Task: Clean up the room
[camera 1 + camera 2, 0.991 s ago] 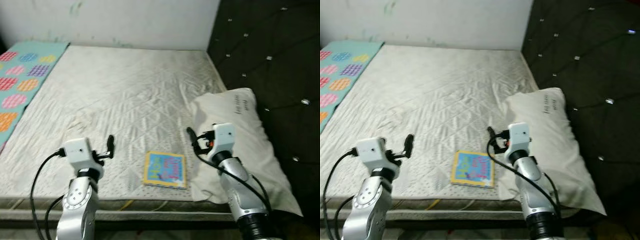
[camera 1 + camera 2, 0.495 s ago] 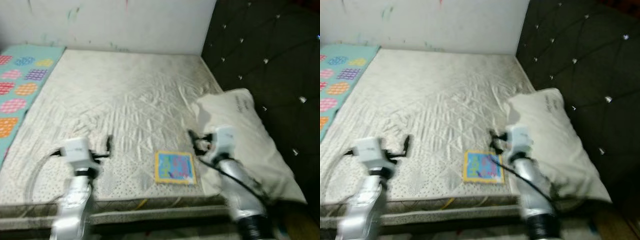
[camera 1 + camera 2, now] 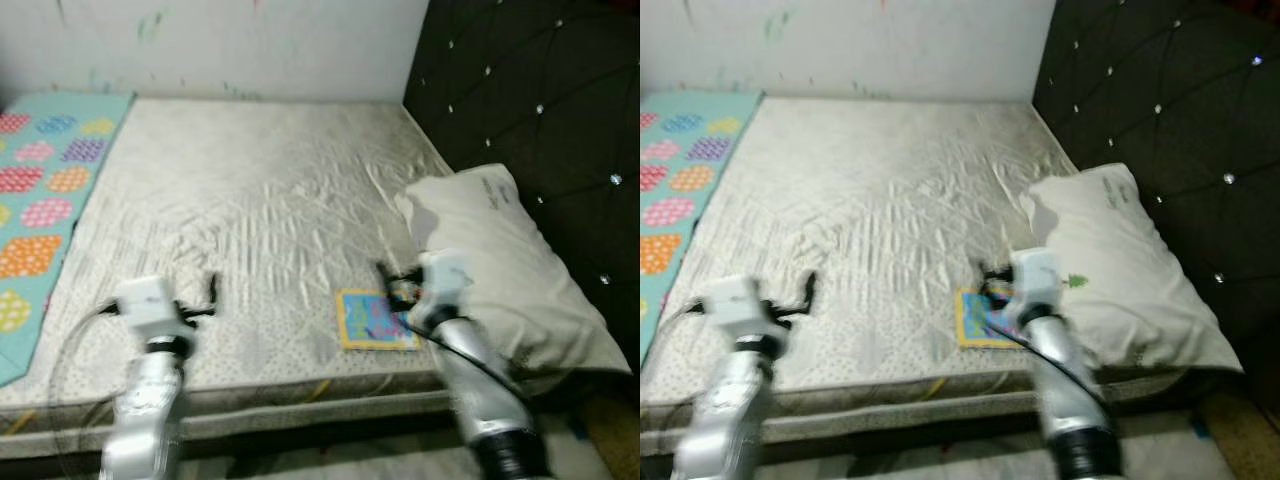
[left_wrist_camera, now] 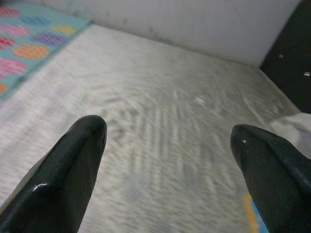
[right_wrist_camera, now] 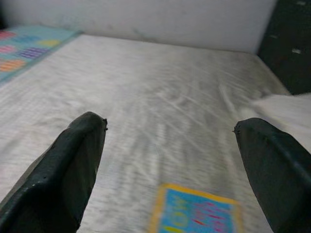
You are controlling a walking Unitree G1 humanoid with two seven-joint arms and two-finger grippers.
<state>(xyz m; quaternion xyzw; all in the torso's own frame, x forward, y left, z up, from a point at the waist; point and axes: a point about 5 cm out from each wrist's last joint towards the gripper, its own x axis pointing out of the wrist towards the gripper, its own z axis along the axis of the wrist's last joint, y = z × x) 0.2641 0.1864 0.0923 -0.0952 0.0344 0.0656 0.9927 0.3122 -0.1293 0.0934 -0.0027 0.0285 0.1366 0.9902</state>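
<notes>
A colourful picture book (image 3: pixel 375 318) with a yellow border lies flat near the front edge of the bare mattress (image 3: pixel 260 190), beside a white pillow (image 3: pixel 510 265). My right gripper (image 3: pixel 390 285) hovers open well short of the book and high above it; the book (image 5: pixel 199 213) lies below and ahead of its spread fingers in the right wrist view. My left gripper (image 3: pixel 210 293) is open over bare mattress, well left of the book, holding nothing. Its wrist view shows the book's corner (image 4: pixel 252 218) beside one finger.
A teal blanket (image 3: pixel 45 190) with coloured dots covers the mattress's left side. A dark tufted headboard (image 3: pixel 540 90) rises behind the pillow on the right. A marked white wall (image 3: pixel 230 45) runs along the far side. The mattress's front edge (image 3: pixel 300 405) is just before me.
The camera has moved, so the book and pillow sit further right in the picture and more blanket shows. Both arms hold the same pose, grippers still open.
</notes>
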